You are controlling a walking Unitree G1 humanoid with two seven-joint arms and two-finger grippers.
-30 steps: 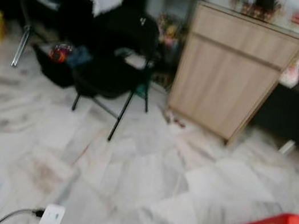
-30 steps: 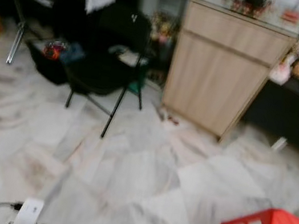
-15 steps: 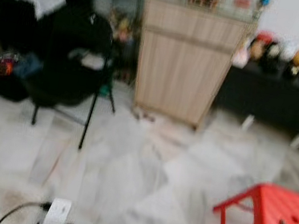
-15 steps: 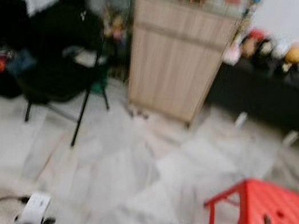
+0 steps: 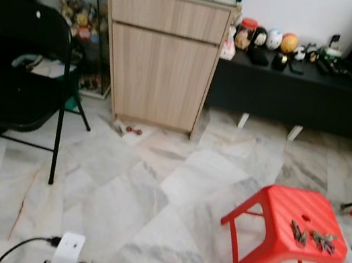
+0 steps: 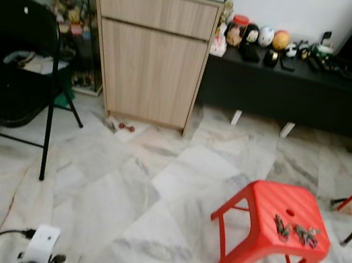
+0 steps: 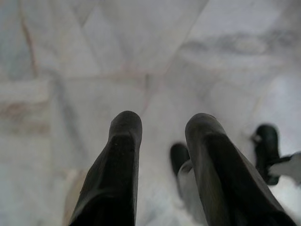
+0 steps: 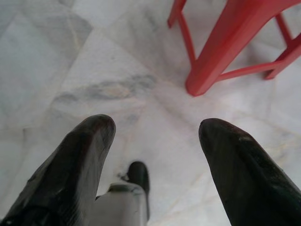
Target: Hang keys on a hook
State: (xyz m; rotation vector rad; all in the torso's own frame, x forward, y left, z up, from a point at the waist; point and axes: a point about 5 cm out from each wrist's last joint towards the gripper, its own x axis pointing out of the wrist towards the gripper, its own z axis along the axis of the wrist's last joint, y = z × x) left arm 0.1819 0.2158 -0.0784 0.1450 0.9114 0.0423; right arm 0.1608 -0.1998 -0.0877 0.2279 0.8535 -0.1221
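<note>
Two bunches of keys lie on the red stool, off to the right on the marble floor. Left end effector hangs over the tiles, fingers parted; right end effector spread wide beside a stool leg.

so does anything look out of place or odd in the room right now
Two things. The keys lie loose on the seat of the red stool rather than on a hook. A small red object sits on the marble floor at the foot of the wooden cabinet. Nothing looks spilled or broken.
</note>
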